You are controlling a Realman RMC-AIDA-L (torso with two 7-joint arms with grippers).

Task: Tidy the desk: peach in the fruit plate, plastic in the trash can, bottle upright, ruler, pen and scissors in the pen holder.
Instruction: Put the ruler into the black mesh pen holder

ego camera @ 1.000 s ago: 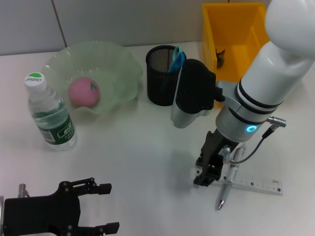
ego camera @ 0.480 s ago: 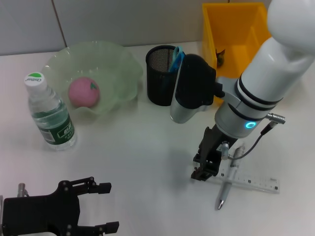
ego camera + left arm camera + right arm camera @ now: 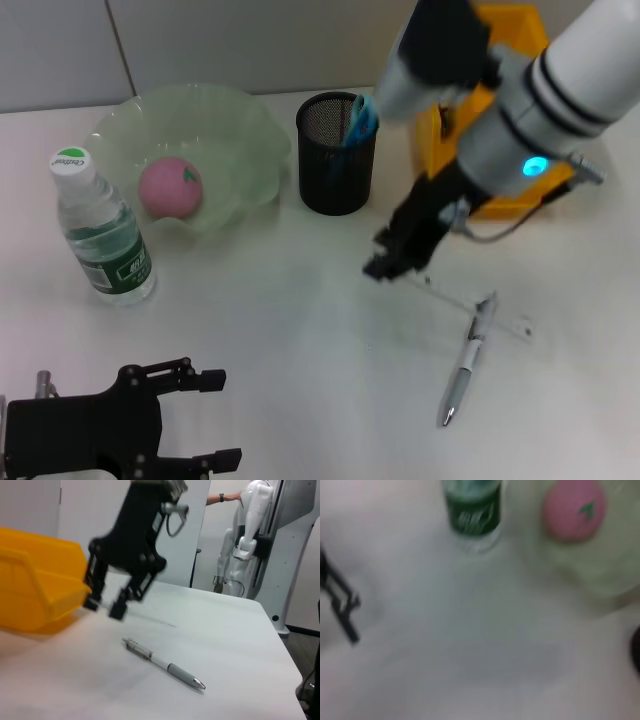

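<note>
Right claw [image 3: 392, 262], centre-right of the head view, pinches one end of the clear plastic ruler [image 3: 470, 305], its far end near the silver pen [image 3: 468, 362] on the white bench [image 3: 300, 330], presumably bound for the black mesh pen holder [image 3: 335, 155]; left claw [image 3: 215, 420] idles spread, lower left.

Bottle cap [image 3: 70, 160]: you see green lettering on the white top, too small to make out for certain.
Bottle label [image 3: 122, 262]: green with white print, which you cannot read.
Ruler [image 3: 505, 322]: blurred; you can read no numbers.
Elsewhere: you find no text.
</note>
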